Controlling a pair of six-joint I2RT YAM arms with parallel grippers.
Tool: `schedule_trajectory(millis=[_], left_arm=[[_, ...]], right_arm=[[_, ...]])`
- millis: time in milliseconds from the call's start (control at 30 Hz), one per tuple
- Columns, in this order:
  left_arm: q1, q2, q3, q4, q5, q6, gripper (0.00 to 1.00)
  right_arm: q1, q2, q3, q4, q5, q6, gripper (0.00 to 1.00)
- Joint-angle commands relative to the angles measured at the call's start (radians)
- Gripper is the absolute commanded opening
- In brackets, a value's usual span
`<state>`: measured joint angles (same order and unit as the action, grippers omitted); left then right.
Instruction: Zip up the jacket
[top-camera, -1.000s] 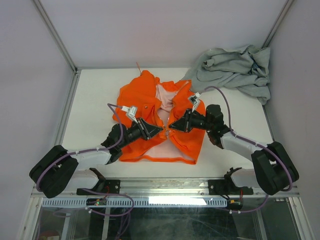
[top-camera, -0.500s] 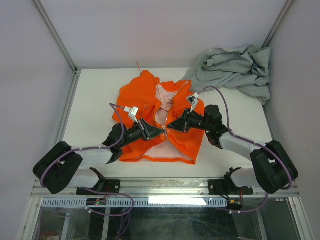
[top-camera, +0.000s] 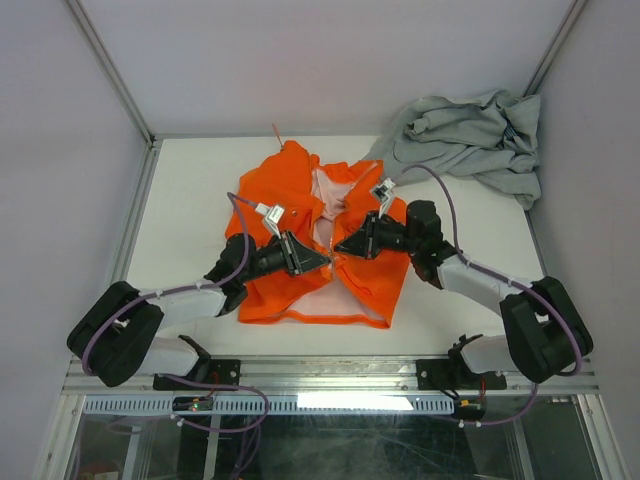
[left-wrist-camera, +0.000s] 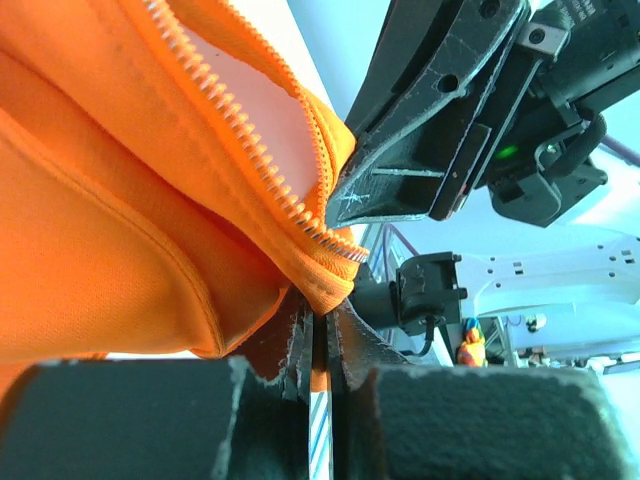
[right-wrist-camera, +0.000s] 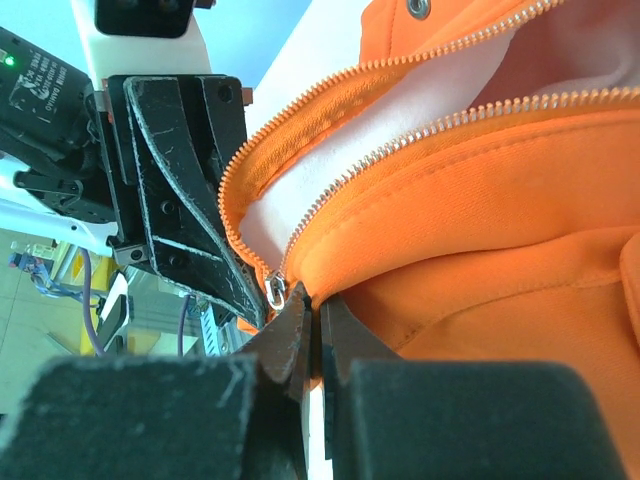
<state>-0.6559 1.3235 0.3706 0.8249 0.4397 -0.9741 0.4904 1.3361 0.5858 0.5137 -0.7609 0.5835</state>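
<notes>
1. Table (top-camera: 190, 190): orange jacket (top-camera: 270, 195) lies at its centre, front open, pink lining showing.
2. Grey garment (top-camera: 470, 135) is bunched at table's far-right corner.
3. L gripper (top-camera: 322, 262) over table centre, fingers clamped on jacket hem at zip's bottom end.
4. R gripper (top-camera: 340, 248) nearly tip-to-tip w/ it, fingers pinched shut on jacket fabric.
5. Zip slider (right-wrist-camera: 275, 290) sits just beside R fingertips.

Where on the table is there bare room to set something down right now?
Widest bare table lies between the left rail and the jacket. A smaller patch sits right of the jacket, below the grey garment. Crowded mid-jacket, where the left end effector and right end effector meet.
</notes>
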Motion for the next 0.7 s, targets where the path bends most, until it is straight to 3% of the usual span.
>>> schedule_trajectory(millis=[0,67,133,233,267,300,367,500,667], left_arm=[[0.035,0.014,0.086,-0.169,0.216,0.083,0.00],[0.073,0.038,0.106,-0.185,0.244,0.074,0.00],[0.102,0.060,0.128,-0.185,0.275,0.073,0.00],[0.111,0.088,0.154,-0.164,0.310,0.017,0.00],[0.113,0.094,0.159,-0.152,0.320,0.005,0.00],[0.115,0.098,0.160,-0.137,0.337,-0.008,0.00],[0.121,0.098,0.160,-0.097,0.362,-0.032,0.00],[0.124,0.133,0.148,-0.051,0.387,-0.077,0.00],[0.124,0.133,0.145,-0.036,0.402,-0.101,0.00]], right_arm=[[-0.024,0.020,0.132,-0.031,0.072,-0.043,0.00],[-0.025,0.021,0.153,-0.061,0.072,-0.043,0.00],[-0.025,0.010,0.162,-0.099,0.124,-0.209,0.09],[-0.021,-0.033,0.169,-0.179,0.128,-0.218,0.12],[-0.015,-0.054,0.168,-0.214,0.133,-0.276,0.17],[-0.003,-0.079,0.165,-0.244,0.164,-0.326,0.32],[0.031,-0.131,0.162,-0.302,0.224,-0.383,0.38],[0.108,-0.248,0.141,-0.385,0.391,-0.459,0.43],[0.236,-0.380,0.072,-0.409,0.497,-0.505,0.41]])
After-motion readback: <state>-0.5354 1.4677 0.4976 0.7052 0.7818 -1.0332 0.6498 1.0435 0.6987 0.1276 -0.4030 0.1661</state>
